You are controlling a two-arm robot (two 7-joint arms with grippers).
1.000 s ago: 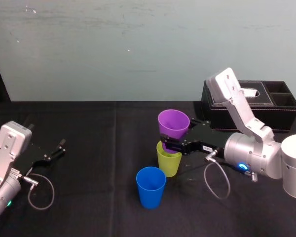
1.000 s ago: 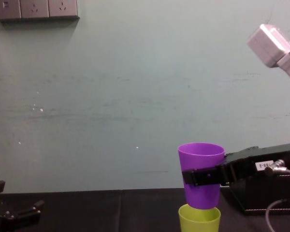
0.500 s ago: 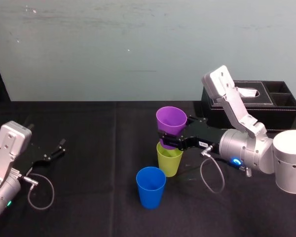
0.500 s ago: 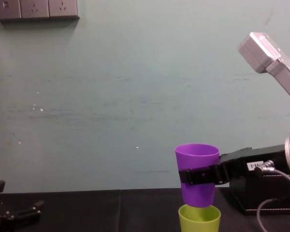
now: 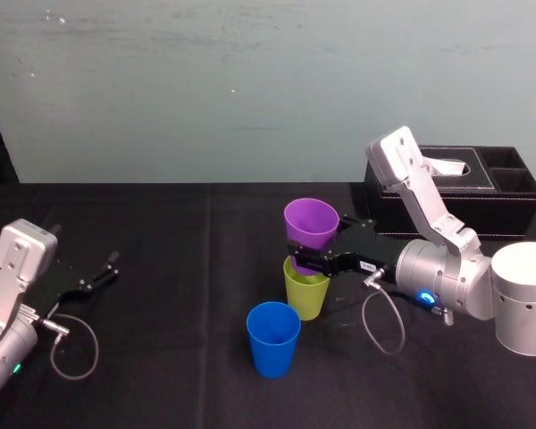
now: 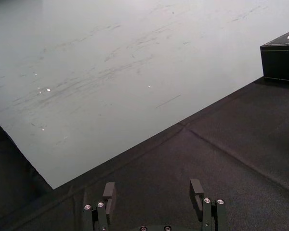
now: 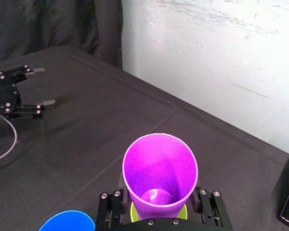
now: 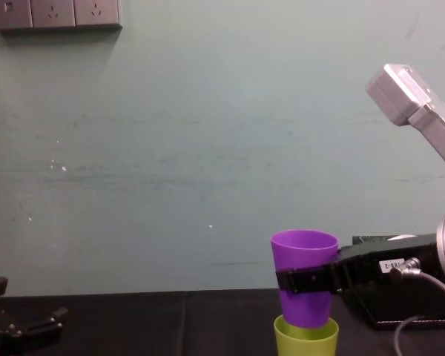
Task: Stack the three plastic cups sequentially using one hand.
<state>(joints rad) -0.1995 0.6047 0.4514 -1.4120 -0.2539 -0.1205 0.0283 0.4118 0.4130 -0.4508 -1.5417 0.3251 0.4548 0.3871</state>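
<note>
since the right gripper (image 5: 305, 257) is pinching the purple cup (image 5: 311, 223) low on its wall, a finger pressed on either side, what matters now is how that cup sits vs the lime-yellow cup (image 5: 305, 290) beneath it. in the chest view the purple cup's base is right over the lime-yellow cup's mouth & looks to be just dipping past the rim. it's not seated, w/ most of its wall above. both cups are upright, long axes vertical & near enough in line. in the right wrist view a sliver of the lime-yellow cup's rim shows on each side of the purple base, so centring looks ok; can't tell finer than that. my read: next move is straight down along that shared axis, then let go, no sideways shift. a skewed push could jam wall on rim or tip the lime-yellow cup, which stands free on the table (image 5: 161, 232). the arm comes in from the robot's right, approx level, & the fingers look close above the lower rim, so prob the claw has to release before full seating. the blue cup (image 5: 273, 340) stands upright & apart, nearer the robot & a bit left of the lime-yellow cup; it looks like the third to go. the left gripper (image 6: 152, 192) is parked far left over the table, fingers spread, nothing in it, well apart from all 3 cups. the tissue box (image 5: 456, 192) sits behind the right arm, not involved.
</note>
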